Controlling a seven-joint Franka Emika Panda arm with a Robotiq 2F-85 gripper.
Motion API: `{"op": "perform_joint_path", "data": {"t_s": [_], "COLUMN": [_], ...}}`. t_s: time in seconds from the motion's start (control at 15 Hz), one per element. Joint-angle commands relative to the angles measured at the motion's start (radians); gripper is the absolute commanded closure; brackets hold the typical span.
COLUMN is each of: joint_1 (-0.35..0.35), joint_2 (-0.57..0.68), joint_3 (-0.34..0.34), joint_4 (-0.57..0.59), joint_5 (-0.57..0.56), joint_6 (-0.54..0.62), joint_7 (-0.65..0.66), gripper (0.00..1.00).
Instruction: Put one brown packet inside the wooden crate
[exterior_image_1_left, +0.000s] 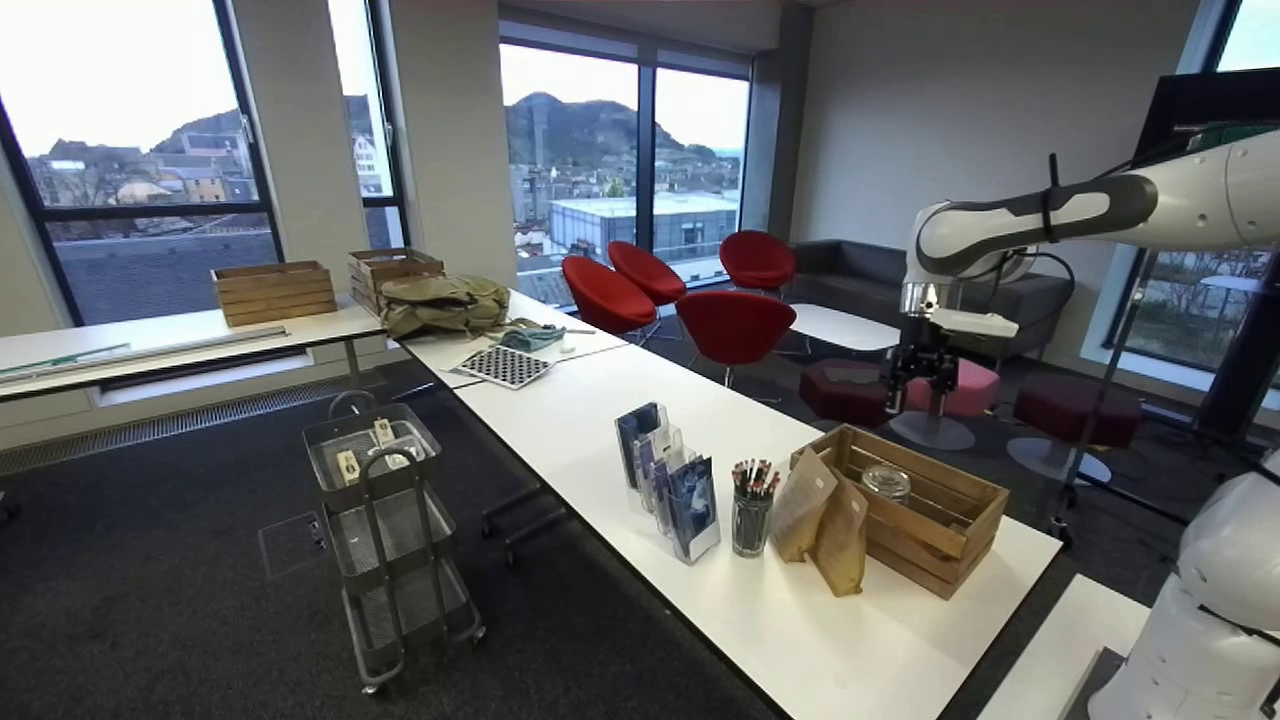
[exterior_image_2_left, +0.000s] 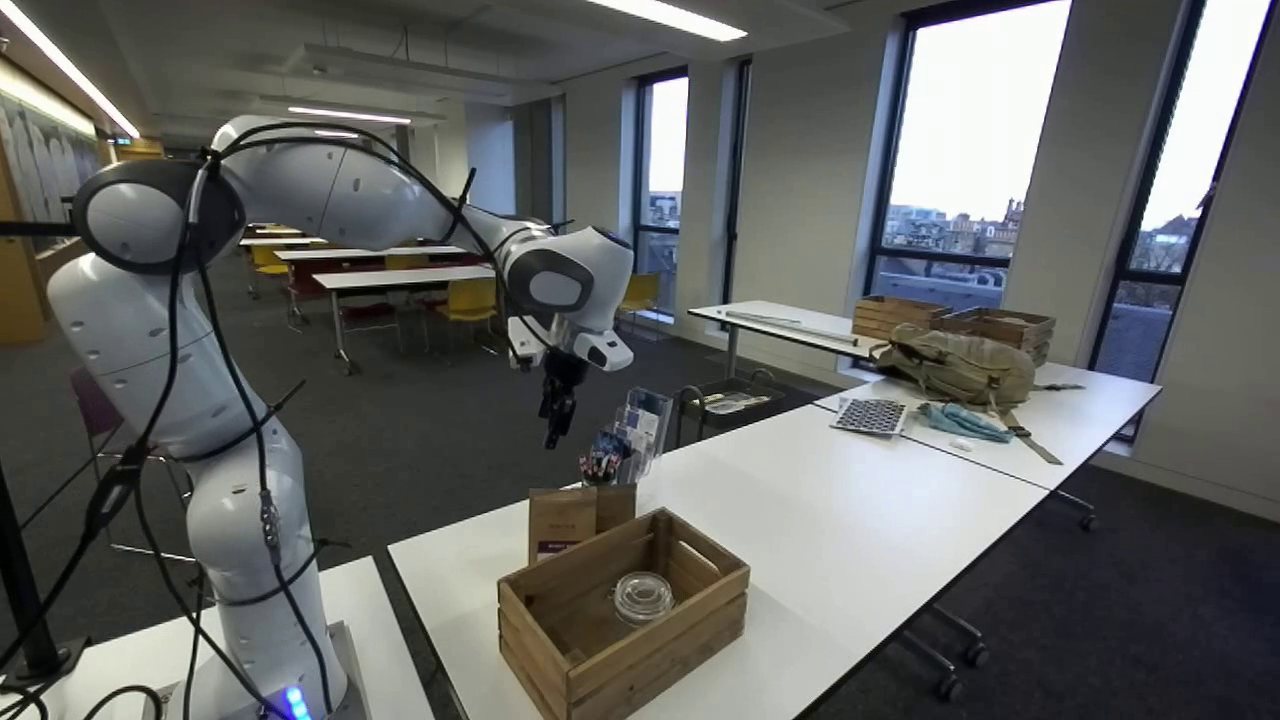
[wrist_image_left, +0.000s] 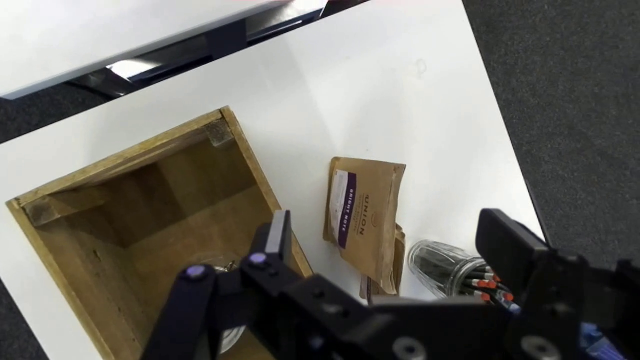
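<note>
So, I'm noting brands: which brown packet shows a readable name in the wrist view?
The brown packet farther from the pencil glass: its front reads UNION. The other packet is mostly hidden behind it.

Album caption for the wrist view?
Beyond the open claw: two brown paper pouches between a wooden crate and a glass of pencils.

The wrist view's lower edge cuts off the crate; the gripper hides part of the glass jar inside it. In an exterior view, the crate conceals the bottoms of the paper bags behind it.
</note>
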Motion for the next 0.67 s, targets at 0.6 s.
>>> {"op": "perform_joint_path", "data": {"t_s": [0.6], "joint_1": [-0.005], "joint_2": [0.149], "joint_3": [0.021], "joint_4": [0.020], "joint_5": [0.074], "joint_6": [0.063], "joint_7": [0.029], "gripper": [0.00]}}
